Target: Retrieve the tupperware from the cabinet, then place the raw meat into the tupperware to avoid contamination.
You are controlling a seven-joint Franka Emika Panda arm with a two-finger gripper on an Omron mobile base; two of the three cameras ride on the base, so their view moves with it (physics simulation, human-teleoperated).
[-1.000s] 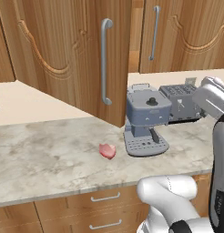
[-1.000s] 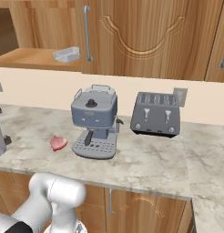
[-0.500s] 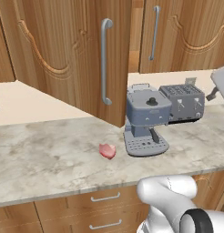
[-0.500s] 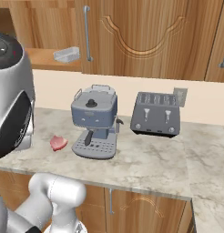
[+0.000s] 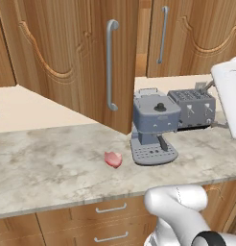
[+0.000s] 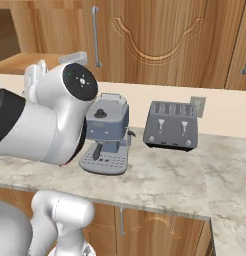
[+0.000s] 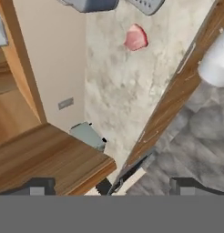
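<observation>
The raw meat [image 5: 113, 159], a small pinkish-red lump, lies on the marble counter left of the grey coffee machine [image 5: 153, 126]; the hand view has the meat [image 7: 135, 37] near its top. The cabinet [image 5: 91, 57] door stands swung open with its long grey bar handle [image 5: 110, 65] facing me. The pale tupperware [image 6: 75, 57] sits on the wooden shelf inside, just above my arm's big white link [image 6: 50, 120]. My gripper [image 7: 111, 186] is open, with nothing between its tips, high over the counter's left end near the shelf.
A grey toaster [image 5: 194, 108] stands right of the coffee machine against the wall. A small grey appliance [image 7: 89, 135] sits on the counter below a wall outlet [image 7: 65, 103]. Lower drawers [image 5: 110, 209] run under the counter. Another white arm link [image 5: 230, 96] crosses the right edge.
The arm has swung up and to the right from the left edge of the right base view; it now covers the left of that view, hiding the meat there. The jaws stayed open.
</observation>
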